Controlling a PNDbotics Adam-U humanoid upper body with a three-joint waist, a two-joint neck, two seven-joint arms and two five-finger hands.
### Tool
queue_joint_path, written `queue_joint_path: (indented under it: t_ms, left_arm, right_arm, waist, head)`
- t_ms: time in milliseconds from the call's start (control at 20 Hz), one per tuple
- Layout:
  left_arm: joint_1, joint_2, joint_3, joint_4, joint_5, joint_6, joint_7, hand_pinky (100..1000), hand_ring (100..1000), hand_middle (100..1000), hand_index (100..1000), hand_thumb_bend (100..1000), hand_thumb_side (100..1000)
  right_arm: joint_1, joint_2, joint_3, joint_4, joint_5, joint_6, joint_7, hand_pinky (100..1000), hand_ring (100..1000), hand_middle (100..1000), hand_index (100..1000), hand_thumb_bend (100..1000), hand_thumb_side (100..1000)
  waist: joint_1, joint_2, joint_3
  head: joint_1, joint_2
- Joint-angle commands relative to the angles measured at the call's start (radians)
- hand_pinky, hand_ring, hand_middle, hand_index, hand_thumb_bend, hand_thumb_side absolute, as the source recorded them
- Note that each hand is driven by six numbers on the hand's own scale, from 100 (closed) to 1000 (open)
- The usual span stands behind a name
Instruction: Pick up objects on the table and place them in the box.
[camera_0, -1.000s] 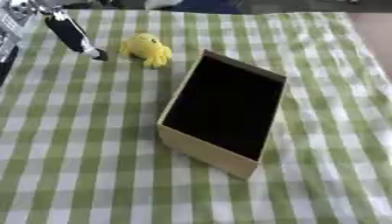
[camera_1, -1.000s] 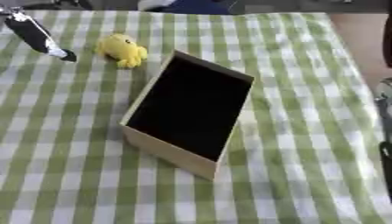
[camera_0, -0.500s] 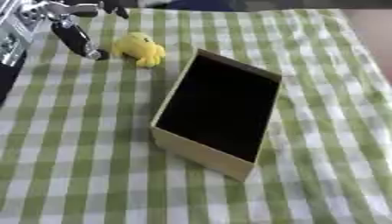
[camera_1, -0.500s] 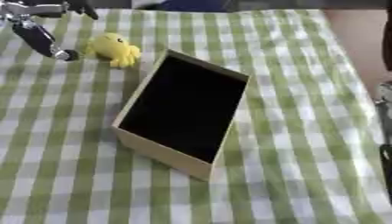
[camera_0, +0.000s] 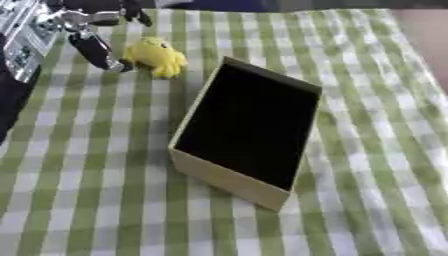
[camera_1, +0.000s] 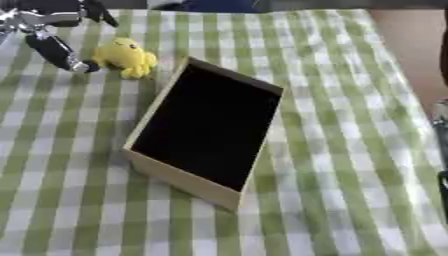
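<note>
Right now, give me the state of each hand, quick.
Left hand: open, fingers spread beside the yellow toy, holding nothing.
Right hand: cannot be told; only a dark sliver shows at the right eye view's right edge.

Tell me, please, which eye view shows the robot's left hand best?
The left eye view: the left hand shows with its silver wrist, fingers spread beside the yellow toy. The right eye view crops it at the upper left corner, leaving mostly the dark fingers.

Small yellow soft toy (camera_0: 156, 56) on green-checked cloth, just beyond open tan box (camera_0: 247, 130), dark inside, set askew
</note>
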Motion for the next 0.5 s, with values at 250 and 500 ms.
queue_joint_path:
  t_ms: [250, 500]
  left_arm:
    - [-0.033, 0.004, 0.027, 0.021, -0.063, 0.026, 0.068, 722, 832, 827, 902, 381, 197]
    - [-0.035, -0.002, 0.037, 0.042, -0.087, 0.035, 0.092, 719, 831, 826, 897, 360, 199]
  right_arm:
    - [-0.023, -0.011, -0.006, -0.020, -0.010, 0.000, 0.005, 760, 777, 711, 867, 100, 1000]
    - [-0.027, -0.013, -0.008, -0.020, -0.012, 0.000, 0.003, 760, 777, 711, 867, 100, 1000]
  waist:
    - [0.002, -0.011, -0.013]
    - [0.004, -0.001, -0.026]
  head:
    - [0.019, -0.037]
    - [0.027, -0.048]
